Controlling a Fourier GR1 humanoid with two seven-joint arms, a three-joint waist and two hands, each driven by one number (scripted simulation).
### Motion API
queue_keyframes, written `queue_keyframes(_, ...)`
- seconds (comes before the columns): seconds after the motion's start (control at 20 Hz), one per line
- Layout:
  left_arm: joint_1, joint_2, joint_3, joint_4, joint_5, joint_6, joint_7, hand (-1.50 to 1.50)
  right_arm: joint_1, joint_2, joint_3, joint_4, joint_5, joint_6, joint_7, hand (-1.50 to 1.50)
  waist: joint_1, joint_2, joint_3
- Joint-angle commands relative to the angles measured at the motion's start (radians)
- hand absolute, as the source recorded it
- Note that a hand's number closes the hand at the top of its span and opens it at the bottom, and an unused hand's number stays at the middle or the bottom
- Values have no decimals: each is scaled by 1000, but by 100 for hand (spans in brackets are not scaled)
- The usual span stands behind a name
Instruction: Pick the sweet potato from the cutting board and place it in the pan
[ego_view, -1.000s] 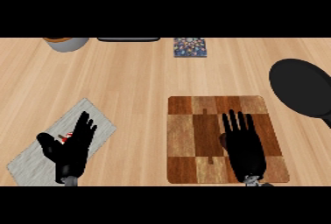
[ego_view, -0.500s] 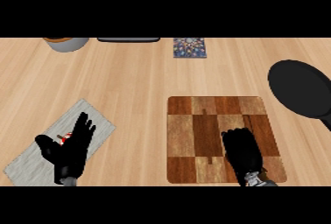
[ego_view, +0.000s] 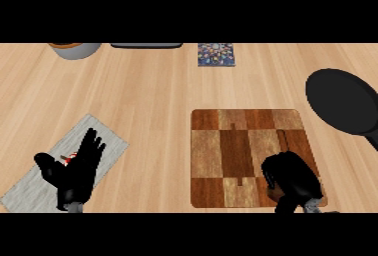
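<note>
Curling over the cutting board (ego_view: 236, 150) (sweet potato hidden): right hand (ego_view: 291, 177)

A single head view looks steeply down on the wooden tabletop (ego_view: 148, 95) from above its near edge, facing the far side. It sits fairly close: the cutting board (ego_view: 236, 150) fills the near right, the pan (ego_view: 343, 102) is cut by the right edge, and both forearms enter from the near edge.
</note>
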Motion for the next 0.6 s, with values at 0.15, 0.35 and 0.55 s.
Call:
queue_keyframes(0.15,64,-26,-18,-12,-45,2,-44,0,91,-28,-40,-54,-75,-61,-102,150,1,8,12)
queue_keyframes(0.35,-10,-11,19,34,-16,-18,-20,0,96,-80,-125,-181,-115,-189,-180,150,-11,7,11)
queue_keyframes(0.55,-32,-2,34,19,-8,0,26,0,121,-4,-196,-345,-177,-263,-118,150,-22,4,12)
